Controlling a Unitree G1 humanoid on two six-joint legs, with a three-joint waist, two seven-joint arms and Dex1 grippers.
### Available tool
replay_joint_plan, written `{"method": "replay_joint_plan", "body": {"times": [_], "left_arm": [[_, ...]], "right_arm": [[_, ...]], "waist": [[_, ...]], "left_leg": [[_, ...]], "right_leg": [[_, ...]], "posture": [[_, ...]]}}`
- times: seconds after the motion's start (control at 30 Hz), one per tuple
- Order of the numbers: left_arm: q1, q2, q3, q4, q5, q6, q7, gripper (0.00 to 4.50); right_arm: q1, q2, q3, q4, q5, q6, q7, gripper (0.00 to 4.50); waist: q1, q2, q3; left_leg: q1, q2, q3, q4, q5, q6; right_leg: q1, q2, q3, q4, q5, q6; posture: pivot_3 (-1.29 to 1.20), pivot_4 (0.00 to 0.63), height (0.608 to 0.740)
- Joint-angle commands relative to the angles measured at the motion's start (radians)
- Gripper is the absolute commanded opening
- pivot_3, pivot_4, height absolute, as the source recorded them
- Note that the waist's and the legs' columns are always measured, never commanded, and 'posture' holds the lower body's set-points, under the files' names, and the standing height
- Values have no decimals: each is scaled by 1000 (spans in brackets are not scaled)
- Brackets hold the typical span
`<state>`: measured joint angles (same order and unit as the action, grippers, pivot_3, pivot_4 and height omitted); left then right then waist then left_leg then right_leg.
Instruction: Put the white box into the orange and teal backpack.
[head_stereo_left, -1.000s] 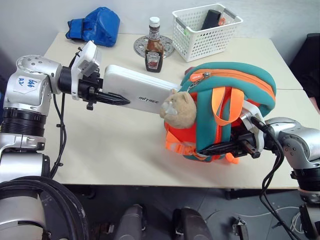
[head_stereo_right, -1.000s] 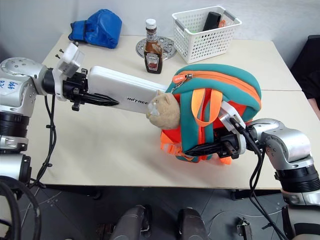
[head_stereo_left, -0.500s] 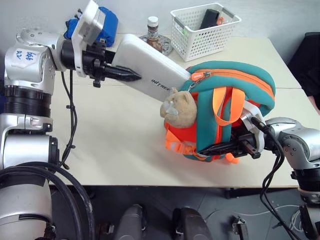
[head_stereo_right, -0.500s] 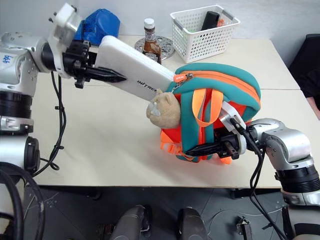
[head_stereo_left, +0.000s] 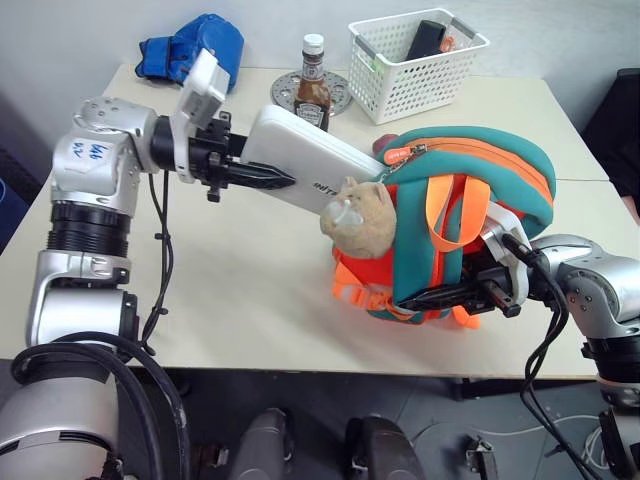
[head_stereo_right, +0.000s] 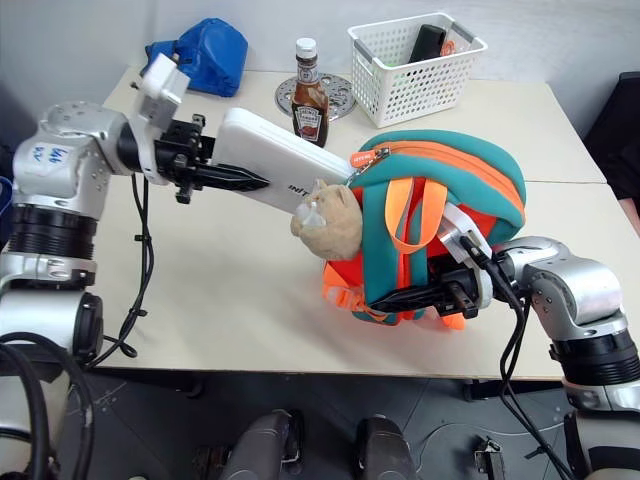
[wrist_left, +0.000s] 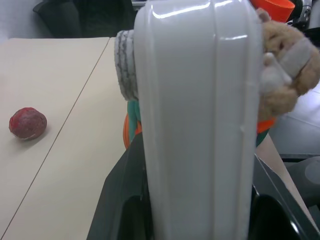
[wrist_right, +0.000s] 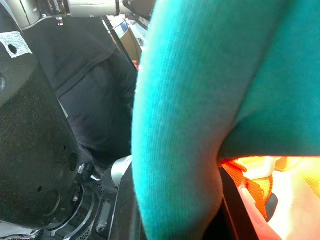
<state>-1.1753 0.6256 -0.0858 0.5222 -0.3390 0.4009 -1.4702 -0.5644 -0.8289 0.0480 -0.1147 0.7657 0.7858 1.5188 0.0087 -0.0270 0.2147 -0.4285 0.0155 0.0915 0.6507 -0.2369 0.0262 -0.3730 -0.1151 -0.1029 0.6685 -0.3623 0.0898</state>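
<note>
Since a second ago the left pincer has carried the white box rightward, so its far end now sits at the zippered mouth of the orange and teal backpack, just behind the beige plush toy; half a second ago the box was tilted higher. Its two black fingers clamp the near end of the box, which hangs above the desk, slanting down toward the bag. From the left wrist camera the box runs straight ahead with the plush toy beside its tip, and a small red ball lies well apart on the desk. On the other side the right pincer has not moved: its fingers are pinched shut on the backpack's lower edge, holding the bag upright on the desk. Behind stand a ketchup bottle on a round metal trivet, a white lattice basket and a blue bag
</note>
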Motion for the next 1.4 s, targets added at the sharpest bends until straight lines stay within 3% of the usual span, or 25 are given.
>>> {"method": "replay_joint_plan", "body": {"times": [0.03, 0.33, 0.7, 0.9, 1.07, 1.23, 1.4], "left_arm": [[7, -69, -28, 19, 38, -81, 25, 1384], [-37, -125, -15, 139, 75, -160, 48, 1384], [-11, -351, -31, 172, 108, -142, 234, 1384], [-7, -400, -38, 222, 125, -148, 280, 1384], [-8, -403, -41, 233, 130, -145, 280, 2925], [30, -309, -25, 101, 109, -84, 231, 4316], [107, -141, 18, -157, 27, 57, 154, 4463]], "right_arm": [[-17, -5, 7, -21, 2, 0, 13, 9], [-14, -4, 13, -26, 6, 0, 3, 9], [-23, 41, 8, -27, 15, 5, -41, 9], [-11, 65, 6, -26, 7, -9, -77, 9], [-13, 82, 9, -11, -3, -20, -97, 0], [-20, 92, 11, 13, -10, -30, -106, 0], [-31, 118, 11, 53, -46, -53, -139, 0]], "waist": [[5, 0, 0], [-13, 0, 0], [-7, 0, 0], [-12, 0, 0], [-9, 0, 0], [-15, 0, 0], [-25, 0, 0]], "left_leg": [[0, 0, 0, 0, 0, 0], [1, 1, 2, -2, 0, 0], [0, 0, 1, 0, 0, 1], [1, 0, 1, -1, 0, 0], [1, 0, 1, 0, 0, 1], [1, 0, 2, 0, 0, 0], [1, 1, 1, -2, 0, 0]], "right_leg": [[0, 0, 0, 0, 0, 0], [-2, 1, -4, 1, 0, 0], [0, 0, -2, 0, 1, 1], [-1, 1, -3, 0, 1, 1], [0, 0, -3, 0, 1, 1], [-1, 0, -3, 0, 1, 1], [-1, 1, -2, 1, 1, 1]], "posture": [[0, 150, 740], [0, 150, 740], [0, 150, 740], [0, 150, 740], [0, 150, 740], [0, 150, 740], [0, 150, 740]]}}
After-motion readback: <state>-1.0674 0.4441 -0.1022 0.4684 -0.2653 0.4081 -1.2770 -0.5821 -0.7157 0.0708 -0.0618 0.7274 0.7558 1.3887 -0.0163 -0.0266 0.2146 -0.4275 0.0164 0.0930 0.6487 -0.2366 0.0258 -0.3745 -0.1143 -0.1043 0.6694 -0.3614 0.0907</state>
